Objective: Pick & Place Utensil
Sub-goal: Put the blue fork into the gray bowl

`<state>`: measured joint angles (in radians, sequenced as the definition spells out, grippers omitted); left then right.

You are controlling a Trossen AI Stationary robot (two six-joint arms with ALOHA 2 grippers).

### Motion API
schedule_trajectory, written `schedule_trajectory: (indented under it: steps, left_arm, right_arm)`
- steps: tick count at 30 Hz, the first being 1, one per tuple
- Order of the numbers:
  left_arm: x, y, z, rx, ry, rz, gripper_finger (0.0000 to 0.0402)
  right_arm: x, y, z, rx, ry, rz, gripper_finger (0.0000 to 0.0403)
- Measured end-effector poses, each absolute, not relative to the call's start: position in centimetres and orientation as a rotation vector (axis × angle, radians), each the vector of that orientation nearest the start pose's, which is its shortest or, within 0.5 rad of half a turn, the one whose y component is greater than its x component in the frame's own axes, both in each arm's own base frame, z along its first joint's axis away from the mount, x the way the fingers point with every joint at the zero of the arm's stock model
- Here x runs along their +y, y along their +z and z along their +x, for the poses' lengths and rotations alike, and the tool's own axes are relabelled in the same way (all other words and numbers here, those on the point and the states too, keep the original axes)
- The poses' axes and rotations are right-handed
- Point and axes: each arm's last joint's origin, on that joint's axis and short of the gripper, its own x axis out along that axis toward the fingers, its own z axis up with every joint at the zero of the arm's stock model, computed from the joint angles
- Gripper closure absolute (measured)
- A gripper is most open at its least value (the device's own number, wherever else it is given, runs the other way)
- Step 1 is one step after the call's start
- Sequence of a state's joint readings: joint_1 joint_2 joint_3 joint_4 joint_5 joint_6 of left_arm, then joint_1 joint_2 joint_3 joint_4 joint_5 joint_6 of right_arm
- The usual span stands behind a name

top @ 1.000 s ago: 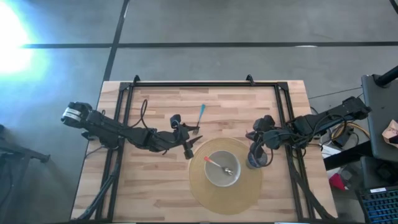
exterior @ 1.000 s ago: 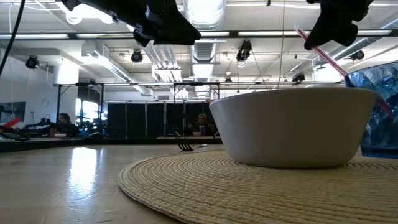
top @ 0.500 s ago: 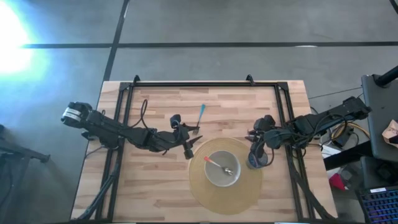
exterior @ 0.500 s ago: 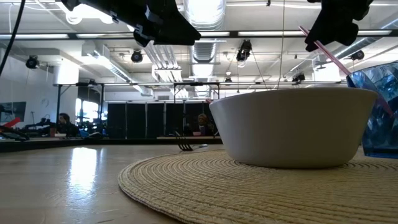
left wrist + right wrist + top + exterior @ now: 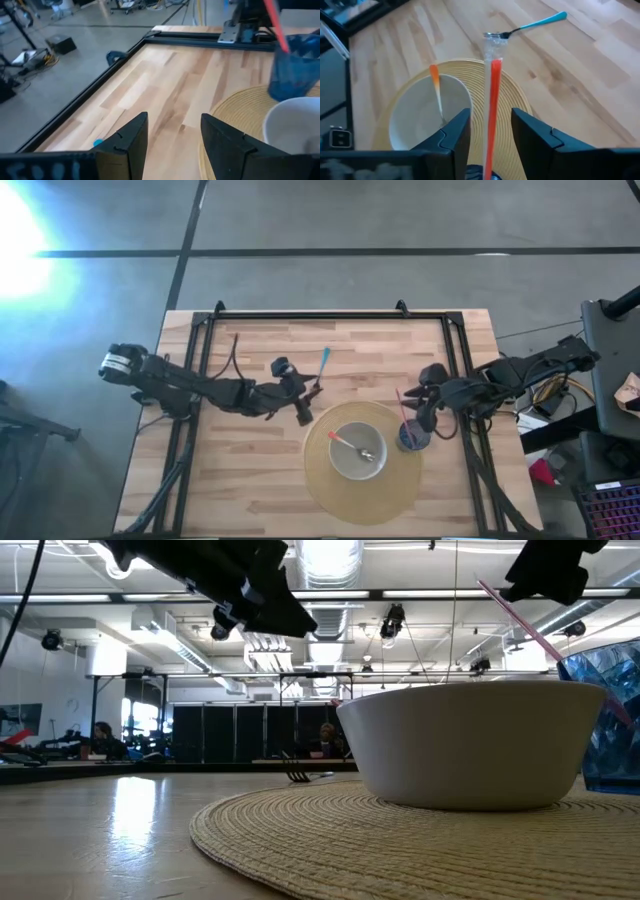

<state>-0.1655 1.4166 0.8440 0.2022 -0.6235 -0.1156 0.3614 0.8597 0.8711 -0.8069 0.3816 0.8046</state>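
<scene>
A red-handled utensil (image 5: 492,100) with a clear top end stands slanted in the blue cup (image 5: 410,437) on the round woven mat's (image 5: 330,500) right edge, its lower end inside the cup. My right gripper (image 5: 491,131) hovers above the cup, open, one finger on each side of the utensil without touching it. A white bowl (image 5: 358,452) on the mat holds an orange-handled spoon (image 5: 436,87). A blue-handled fork (image 5: 322,367) lies flat on the table beyond the mat. My left gripper (image 5: 172,145) hangs open just left of the fork's tines (image 5: 314,389), with nothing between its fingers.
A black rail frame (image 5: 310,315) runs round the far and side edges of the wooden table (image 5: 250,480). Bare wood lies left of the mat and along the near edge. People sit far off in the room behind (image 5: 325,737).
My right gripper has let go of the red utensil and drawn up and a little toward the table's right edge; the utensil stays leaning in the blue cup. My left gripper has shifted slightly toward the far edge, nearer the fork.
</scene>
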Motion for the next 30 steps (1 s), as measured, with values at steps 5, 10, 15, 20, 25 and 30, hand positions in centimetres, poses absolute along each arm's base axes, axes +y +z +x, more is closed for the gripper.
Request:
schedule_trajectory:
  steps: [5,10,15,20,25,30]
  left_arm:
    - [-1.9,24.7,30.2,0.329,0.522,-0.023,0.0225]
    - [-0.2,24.4,30.2,0.345,0.561,-0.126,0.0225]
    - [2.0,24.3,30.0,0.412,0.611,-0.260,0.0225]
    - [4.0,24.6,29.8,0.452,0.663,-0.362,0.0225]
    - [5.2,24.6,29.7,0.454,0.646,-0.433,0.0225]
    - [6.1,24.5,29.5,0.460,0.672,-0.467,0.0225]
  right_arm:
    - [4.3,30.5,14.3,0.648,-0.273,0.514,0.0275]
    - [4.0,31.4,13.4,0.601,-0.252,0.540,0.0284]
    - [3.8,32.7,13.0,0.556,-0.227,0.543,0.0293]
    - [3.8,34.4,13.0,0.496,-0.193,0.513,0.0301]
    - [3.7,36.2,12.8,0.428,-0.154,0.488,0.0309]
    - [3.5,38.4,12.4,0.366,-0.132,0.437,0.0315]
